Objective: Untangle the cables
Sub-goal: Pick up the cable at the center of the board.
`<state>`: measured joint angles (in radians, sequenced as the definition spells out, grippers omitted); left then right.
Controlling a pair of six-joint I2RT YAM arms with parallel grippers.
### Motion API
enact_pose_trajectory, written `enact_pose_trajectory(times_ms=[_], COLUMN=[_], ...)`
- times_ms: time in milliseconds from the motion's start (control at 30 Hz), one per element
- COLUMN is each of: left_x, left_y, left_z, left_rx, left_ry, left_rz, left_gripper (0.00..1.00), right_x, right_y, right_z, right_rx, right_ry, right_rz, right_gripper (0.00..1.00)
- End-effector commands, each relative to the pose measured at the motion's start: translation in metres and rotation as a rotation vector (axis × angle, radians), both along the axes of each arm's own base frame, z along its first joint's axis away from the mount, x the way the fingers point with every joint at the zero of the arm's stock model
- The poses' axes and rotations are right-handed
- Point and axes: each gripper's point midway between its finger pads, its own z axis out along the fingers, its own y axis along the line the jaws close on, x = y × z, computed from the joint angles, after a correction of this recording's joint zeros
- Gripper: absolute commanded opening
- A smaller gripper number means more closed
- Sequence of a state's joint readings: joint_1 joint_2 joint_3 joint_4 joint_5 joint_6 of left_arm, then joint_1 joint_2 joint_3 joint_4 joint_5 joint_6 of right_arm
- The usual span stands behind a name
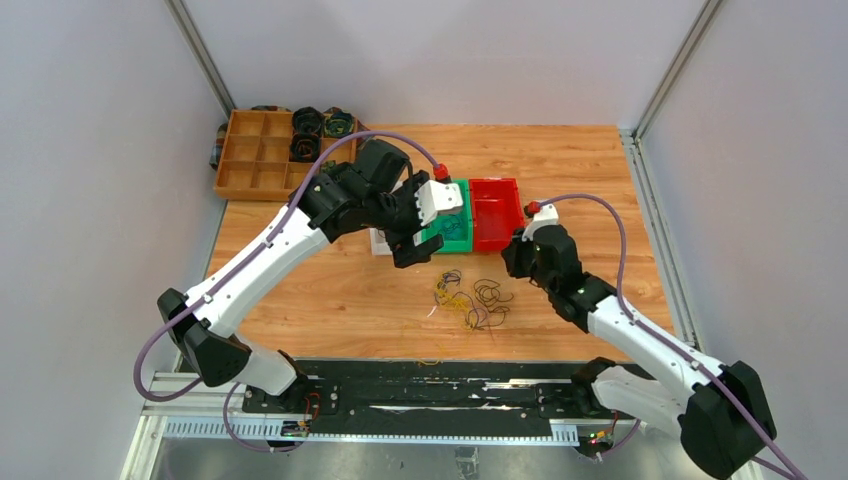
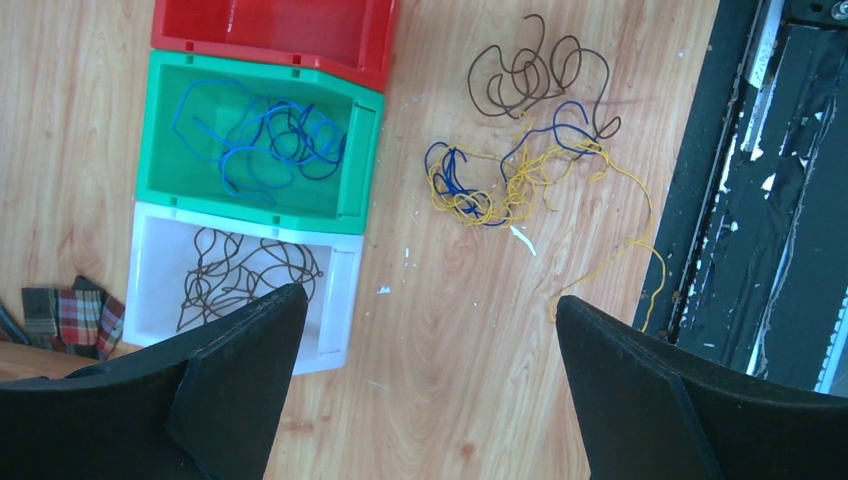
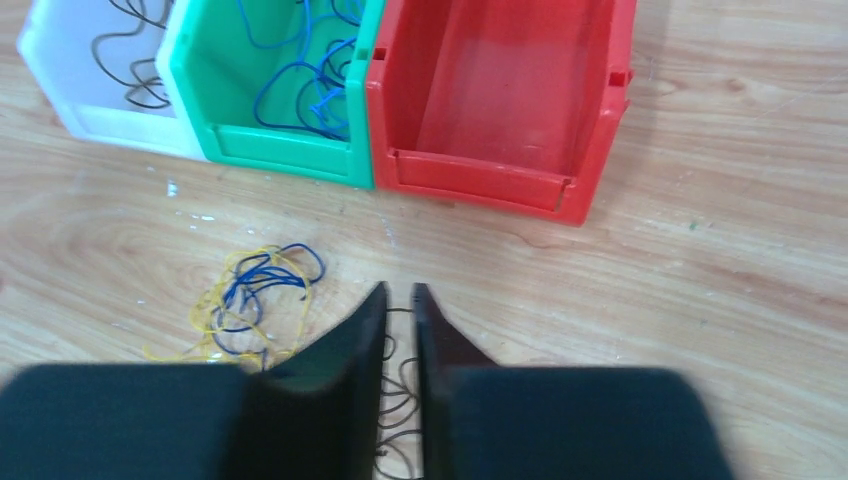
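Sorting approx. half done: brown cables (image 2: pixel 240 270) lay in white bin (image 2: pixel 345 290), blue cables (image 2: pixel 270 140) in green bin (image 2: pixel 360 160), red bin (image 3: pixel 480 180) empty, yellow/blue/brown tangle (image 2: pixel 520 150) loose on table (image 1: pixel 300 300); left gripper (image 2: pixel 428 300) wide open & empty, right gripper (image 3: pixel 396 290) narrowed to a slit, nothing seen held.

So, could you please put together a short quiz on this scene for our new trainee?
1. True or false: the left gripper is shut on a cable.
2. Which colour of cable lies in the green bin? A blue, B yellow, C dark brown.
3. Fill in: the red bin holds ____ cables.

Key:
1. False. It is wide open and holds nothing.
2. A. The blue cables lie in it.
3. no
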<state>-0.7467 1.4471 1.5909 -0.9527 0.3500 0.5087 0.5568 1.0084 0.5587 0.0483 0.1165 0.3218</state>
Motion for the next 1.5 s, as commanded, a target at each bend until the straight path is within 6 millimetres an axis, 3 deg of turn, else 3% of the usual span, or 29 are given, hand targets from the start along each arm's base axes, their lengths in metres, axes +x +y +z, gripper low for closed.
enact_pose_trajectory(times_ms=[0,167,233,367,500,600,800,900,1033,1267,1367,1467], left_x=[-0.002,-0.003,-0.003,-0.004,-0.005,-0.005,-0.004,-0.004,-0.004,-0.005,-0.006,-0.007], left_y=[0.004,0.003,0.003,0.004,0.007,0.007,0.008,0.008,0.008,0.009,0.009,0.01], left_z=[0.01,0.01,0.011,0.011,0.011,0.01,0.01,0.01,0.01,0.013,0.013,0.016], left_rx=[-0.017,-0.022,-0.025,-0.025,-0.019,-0.018,-0.012,-0.012,-0.014,-0.019,-0.021,-0.027], left_ry=[-0.033,-0.026,-0.022,-0.026,-0.035,-0.037,-0.046,-0.045,-0.042,-0.048,-0.049,-0.052], left_rz=[-0.003,-0.004,-0.003,-0.004,-0.007,-0.008,-0.009,-0.008,-0.004,-0.004,-0.005,-0.007], left_gripper=[1.0,1.0,1.0,1.0,0.99,0.99,0.99,0.99,0.99,0.99,0.99,0.99], right_x=[-0.017,-0.036,-0.037,-0.037,-0.035,-0.035,-0.041,-0.042,-0.041,-0.039,-0.039,-0.037], right_y=[0.008,0.023,0.025,0.031,0.032,0.034,0.033,0.028,0.02,0.006,0.0,-0.005], right_z=[-0.009,-0.045,-0.056,-0.075,-0.09,-0.099,-0.11,-0.107,-0.095,-0.067,-0.043,-0.007], right_rx=[0.005,-0.002,-0.006,-0.019,-0.044,-0.054,-0.065,-0.067,-0.072,-0.081,-0.072,-0.045], right_ry=[0.062,0.159,0.194,0.255,0.277,0.3,0.341,0.34,0.306,0.239,0.191,0.105], right_rz=[0.065,0.183,0.184,0.205,0.217,0.229,0.233,0.205,0.169,0.11,0.09,0.07], right_gripper=[0.26,0.45,0.59,0.61,0.6,0.53,0.27,0.13,0.02,0.01,0.01,0.01])
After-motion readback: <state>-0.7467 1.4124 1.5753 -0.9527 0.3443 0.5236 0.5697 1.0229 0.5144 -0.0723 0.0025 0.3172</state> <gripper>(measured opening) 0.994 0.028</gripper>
